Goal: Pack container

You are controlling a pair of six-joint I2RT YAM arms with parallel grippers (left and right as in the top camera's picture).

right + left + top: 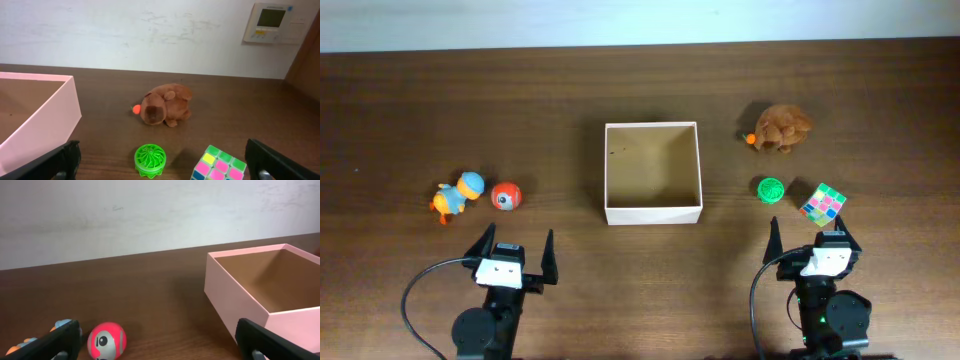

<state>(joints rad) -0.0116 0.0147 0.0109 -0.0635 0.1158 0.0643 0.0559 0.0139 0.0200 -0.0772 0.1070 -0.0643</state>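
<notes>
Container: one white container (653, 213), open on top with a bare tan floor, standing mid-desk (400, 120), apart from every toy.
Edges: the far desk edge meets a pale wall; the container's front wall faces both arms.
Open room: wide bare wood lies between the container and the red ball (506, 196); the strip is narrower on the side of the green ball (770, 190).
Left end effector (518, 240): fingers spread wide, empty, raised near the front edge.
Right end effector (810, 238): fingers spread wide, empty, just short of the puzzle cube (823, 203).
Count, left: two toys, a duck figure (457, 194) and the red ball, just beside each other.
Count, right: three toys, a brown plush (782, 128), the green ball and the puzzle cube.
Views: overhead alone shows all five toys. The left wrist view shows the red ball's face marking. The right wrist view shows a wall panel (272, 22).
</notes>
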